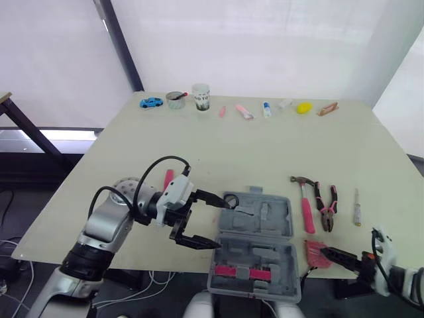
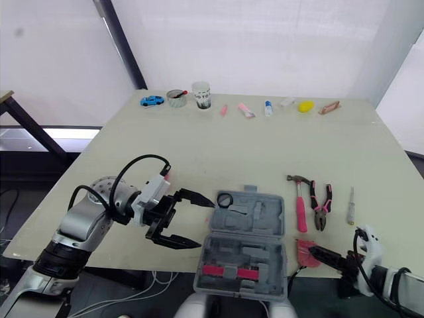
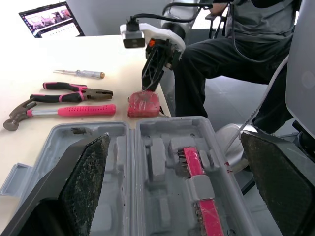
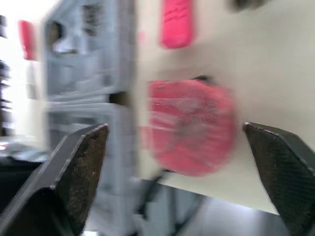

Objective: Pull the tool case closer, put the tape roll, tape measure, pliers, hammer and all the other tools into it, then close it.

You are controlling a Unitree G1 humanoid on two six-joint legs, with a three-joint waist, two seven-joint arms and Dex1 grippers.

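The grey tool case (image 1: 255, 245) lies open at the table's near edge, with a pink-handled tool (image 1: 242, 271) in its near half and a dark ring (image 1: 231, 200) at its far left corner. My left gripper (image 1: 222, 224) is open at the case's left side, one finger near each half. A red tape measure (image 1: 317, 254) lies just right of the case. My right gripper (image 1: 334, 268) is open right beside it, and the tape measure (image 4: 189, 125) lies just beyond its spread fingers. Hammer (image 1: 306, 205), pliers (image 1: 326, 207) and screwdriver (image 1: 356, 207) lie right of the case.
A pink object (image 1: 168, 179) lies by my left arm. Along the far edge stand a blue toy car (image 1: 151, 103), a tape roll (image 1: 175, 99), a cup (image 1: 201, 97) and several small items. A seated person (image 3: 236, 49) is beyond the near table edge.
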